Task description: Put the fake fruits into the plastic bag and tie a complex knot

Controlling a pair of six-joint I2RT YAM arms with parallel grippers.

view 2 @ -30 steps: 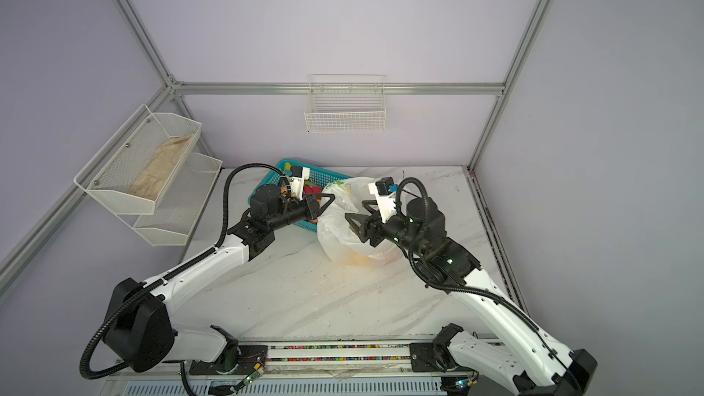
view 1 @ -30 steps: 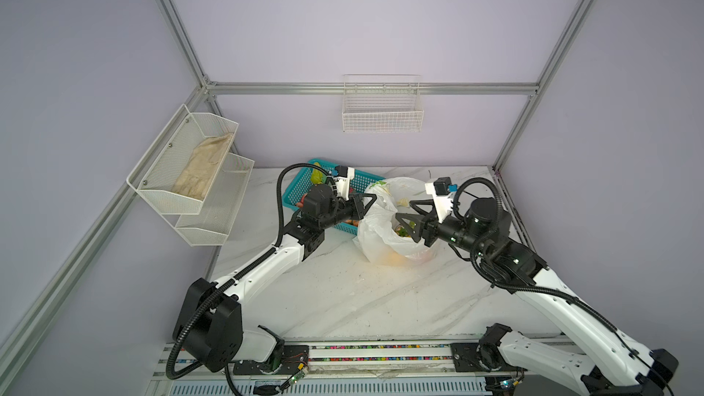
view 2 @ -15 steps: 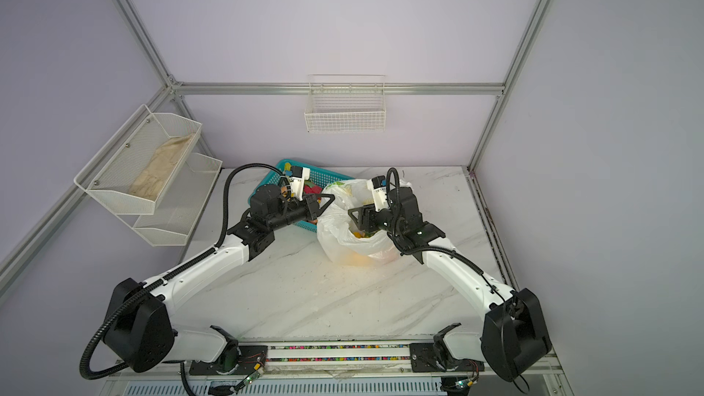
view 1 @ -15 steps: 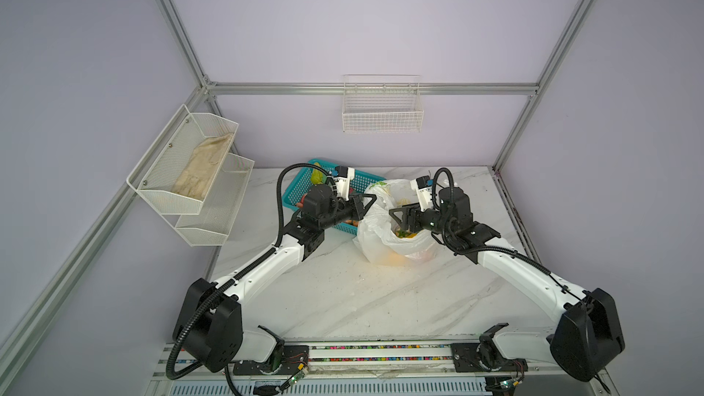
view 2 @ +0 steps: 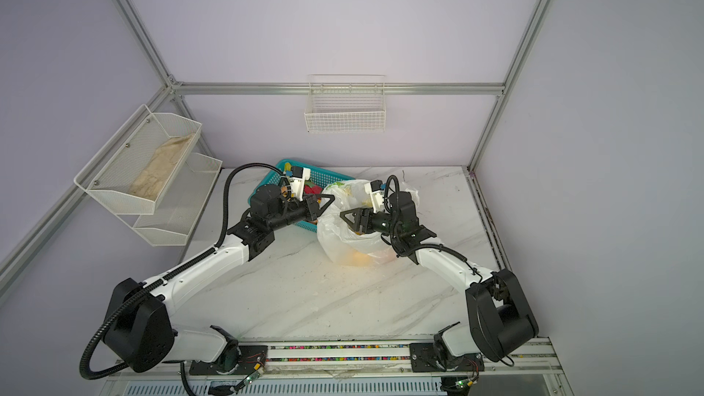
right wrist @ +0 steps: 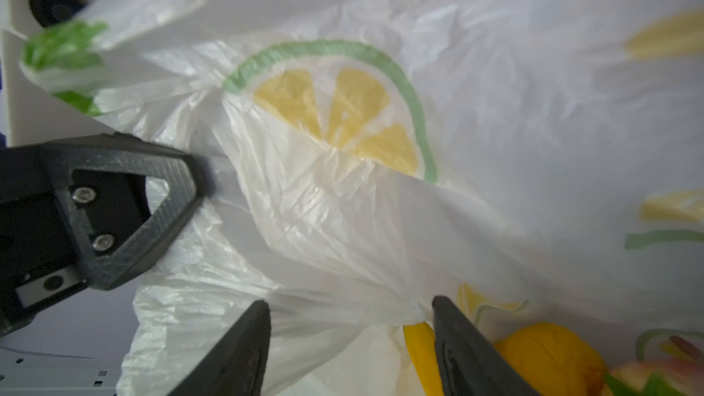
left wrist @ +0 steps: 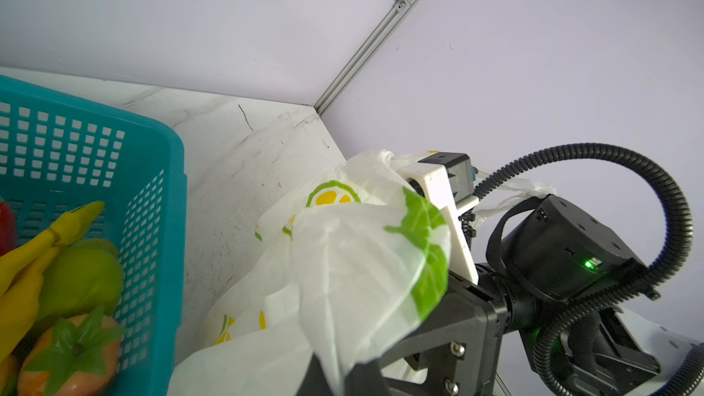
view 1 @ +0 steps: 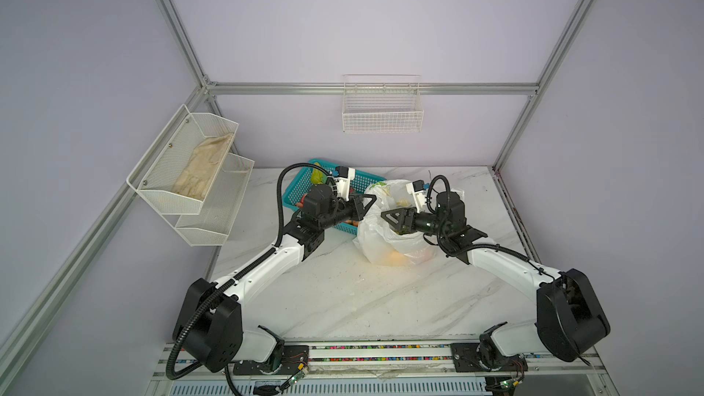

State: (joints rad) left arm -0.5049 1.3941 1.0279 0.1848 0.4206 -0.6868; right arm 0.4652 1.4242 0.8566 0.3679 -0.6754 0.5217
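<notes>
Over the last second the right arm had folded in low beside the one plastic bag [view 1: 381,247], with the right pincer [view 1: 386,219] spread inside the bag's mouth. The left pincer [view 1: 371,199] stayed pinching the bag's rim. The bag stood on the bench [view 1: 343,299] against the teal basket [view 1: 295,194]. Film blurred the bagged fruit. Basket pieces showed, cut off: bananas [left wrist: 26,257], green pear [left wrist: 80,280], orange fruit [left wrist: 68,360], a red one.

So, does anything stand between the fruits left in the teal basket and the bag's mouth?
Yes. The left gripper, shut on the plastic bag's rim, and its wrist hang over the teal basket on the bag side. The right gripper, jaws open, sits in the bag's mouth. The fake fruits must pass both.
</notes>
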